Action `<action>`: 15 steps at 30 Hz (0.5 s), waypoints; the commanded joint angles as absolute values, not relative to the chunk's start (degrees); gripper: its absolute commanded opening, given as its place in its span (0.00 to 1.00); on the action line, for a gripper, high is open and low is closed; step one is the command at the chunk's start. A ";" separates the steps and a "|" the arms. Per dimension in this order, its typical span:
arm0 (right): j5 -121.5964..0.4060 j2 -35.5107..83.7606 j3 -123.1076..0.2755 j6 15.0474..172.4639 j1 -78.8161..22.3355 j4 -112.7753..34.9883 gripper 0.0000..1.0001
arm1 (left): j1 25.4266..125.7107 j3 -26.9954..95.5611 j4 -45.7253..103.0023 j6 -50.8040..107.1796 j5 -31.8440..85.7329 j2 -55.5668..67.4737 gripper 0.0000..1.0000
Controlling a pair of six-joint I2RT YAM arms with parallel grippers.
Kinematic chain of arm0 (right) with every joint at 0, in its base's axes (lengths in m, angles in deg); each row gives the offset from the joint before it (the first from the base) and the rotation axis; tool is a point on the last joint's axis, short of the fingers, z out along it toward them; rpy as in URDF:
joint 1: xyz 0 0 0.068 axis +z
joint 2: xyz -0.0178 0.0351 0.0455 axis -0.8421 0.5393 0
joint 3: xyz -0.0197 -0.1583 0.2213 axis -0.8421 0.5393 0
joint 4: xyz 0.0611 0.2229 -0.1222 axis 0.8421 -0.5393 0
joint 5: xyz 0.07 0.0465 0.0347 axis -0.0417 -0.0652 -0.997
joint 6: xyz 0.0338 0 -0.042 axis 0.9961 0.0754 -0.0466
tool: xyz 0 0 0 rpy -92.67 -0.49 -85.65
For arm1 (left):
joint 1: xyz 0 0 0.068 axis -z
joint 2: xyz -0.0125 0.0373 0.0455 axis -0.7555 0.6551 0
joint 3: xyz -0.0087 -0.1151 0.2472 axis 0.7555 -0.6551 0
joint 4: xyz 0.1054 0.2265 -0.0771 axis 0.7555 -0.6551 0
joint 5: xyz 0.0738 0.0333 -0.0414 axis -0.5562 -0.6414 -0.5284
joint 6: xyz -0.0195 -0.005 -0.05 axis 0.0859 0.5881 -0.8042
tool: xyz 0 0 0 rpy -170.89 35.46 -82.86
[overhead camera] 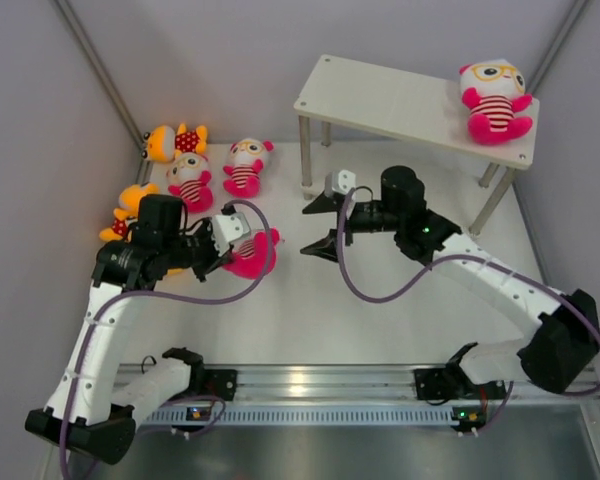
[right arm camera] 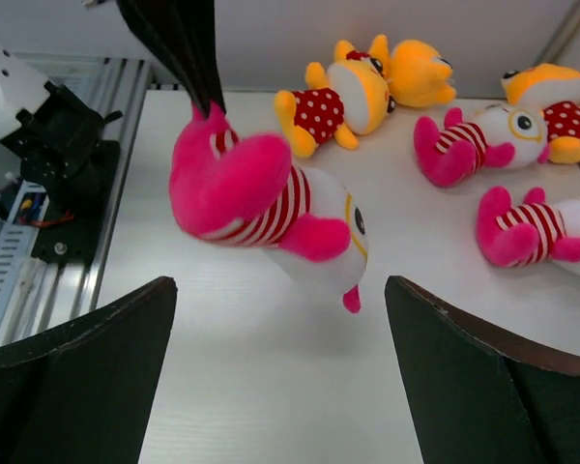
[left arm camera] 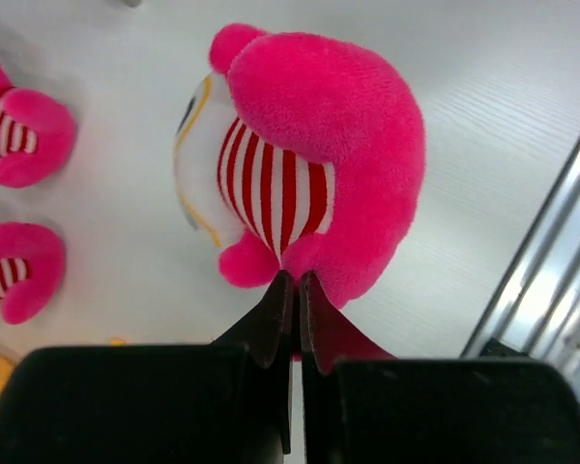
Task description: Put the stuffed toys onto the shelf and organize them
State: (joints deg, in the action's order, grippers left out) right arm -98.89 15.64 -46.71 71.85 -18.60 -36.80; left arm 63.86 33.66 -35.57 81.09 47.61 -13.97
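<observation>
Stuffed toy in the grip: a pink toy (left arm camera: 319, 145) with a red-and-white striped body, pinched by a fold of pink plush near one foot.
Left hand (left arm camera: 292, 285): clenched on that plush, with the two dark fingers almost meeting around it.
Attitude of the held toy: in the right wrist view it hangs from the fingers with its pale head lowest. Whether the head touches the bench (overhead camera: 380, 300) I cannot tell.
Right hand (overhead camera: 318, 227): released, with its fingers spread wide and nothing between them. It faces the held toy from nearby, on the shelf side.
Bench, far left: the inner striped toy (overhead camera: 247, 165) and the outer striped toy (overhead camera: 190, 180) lie side by side, both pink.
Orange group: the far orange toy (overhead camera: 170, 142) lies just beyond the outer striped toy. The near orange toy (right arm camera: 343, 101), in a red dotted body, lies with a third orange toy (right arm camera: 416, 72) right behind it, close to the left arm.
Shelf (overhead camera: 380, 100): stands at the far right of the bench, a pale top board on thin metal legs.
Shelf load: the shelf toy (overhead camera: 495, 100) — pink, striped, with yellow glasses — sits at the right end of the top board.
</observation>
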 commanded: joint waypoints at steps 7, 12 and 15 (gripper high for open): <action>-111.59 32.95 -64.87 90.19 -13.70 -35.45 0.86 | 64.19 32.43 -42.64 84.50 54.37 -13.73 0.00; -110.52 39.09 -64.54 91.06 -10.35 -34.98 0.89 | 64.27 32.17 -42.55 85.03 54.10 -13.64 0.00; -113.06 43.74 -65.41 95.98 -10.43 -29.44 0.89 | 64.36 31.81 -42.55 85.03 54.54 -13.90 0.00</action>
State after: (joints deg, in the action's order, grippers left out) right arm -109.29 40.03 -63.43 90.27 -10.47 -35.84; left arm 64.12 32.15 -42.15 83.47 51.94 -13.29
